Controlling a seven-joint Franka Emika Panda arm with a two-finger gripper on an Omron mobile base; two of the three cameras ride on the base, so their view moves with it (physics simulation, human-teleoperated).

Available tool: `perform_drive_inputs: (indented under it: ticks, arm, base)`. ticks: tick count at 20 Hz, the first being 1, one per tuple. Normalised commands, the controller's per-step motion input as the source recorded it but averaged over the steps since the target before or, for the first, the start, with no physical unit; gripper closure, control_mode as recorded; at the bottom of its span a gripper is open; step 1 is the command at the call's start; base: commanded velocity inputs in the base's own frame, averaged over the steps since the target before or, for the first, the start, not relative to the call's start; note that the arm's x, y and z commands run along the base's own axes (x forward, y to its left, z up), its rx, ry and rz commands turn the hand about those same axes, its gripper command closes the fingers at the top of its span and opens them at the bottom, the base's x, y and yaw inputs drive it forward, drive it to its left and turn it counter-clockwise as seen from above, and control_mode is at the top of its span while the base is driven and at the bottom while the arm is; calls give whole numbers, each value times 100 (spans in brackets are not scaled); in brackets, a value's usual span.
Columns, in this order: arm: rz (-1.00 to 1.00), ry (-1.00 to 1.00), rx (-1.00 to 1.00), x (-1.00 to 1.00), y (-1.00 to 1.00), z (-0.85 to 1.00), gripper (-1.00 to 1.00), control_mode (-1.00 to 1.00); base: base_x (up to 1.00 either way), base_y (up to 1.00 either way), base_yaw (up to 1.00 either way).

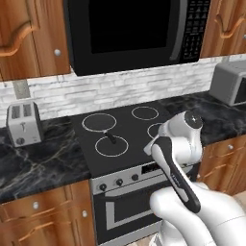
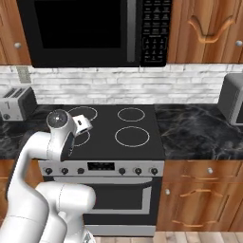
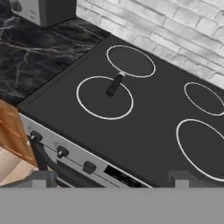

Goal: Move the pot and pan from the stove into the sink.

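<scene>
The tool (image 3: 109, 177) is hanging wide open and empty above the stove's (image 3: 144, 113) front edge, while the pan (image 3: 129, 61) is sitting on a rear burner, holding nothing.

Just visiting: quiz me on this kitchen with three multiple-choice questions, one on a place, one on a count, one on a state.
1. Where is the pan? A rear left burner; B counter; C oven.
2. How many white rings are on the stove? A two; B four; C six.
3. The pincer is: A open; B shut on the pan; C shut, empty.
Answers: A, it covers the rear left ring; B, four rings show; A, its tips stand wide apart with nothing between.
</scene>
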Motion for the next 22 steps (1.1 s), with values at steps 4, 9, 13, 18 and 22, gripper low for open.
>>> perform_drive_inputs:
  ticks: [4,9,13,18,22]
  arm:
    - [0,0,0,0,0,0,-100,100]
    - [0,0,0,0,0,0,-100,100]
    - [0,0,0,0,0,0,-100,100]
    - [-3,4,0,13,21,0,-100,-100]
    - [-13,5,-3,24,55,0,-100,-100]
  base:
    - [3,-4,0]
    - [51,7,-1]
    - [28,11,-3]
    - [0,0,0]
    - [0,0,0]
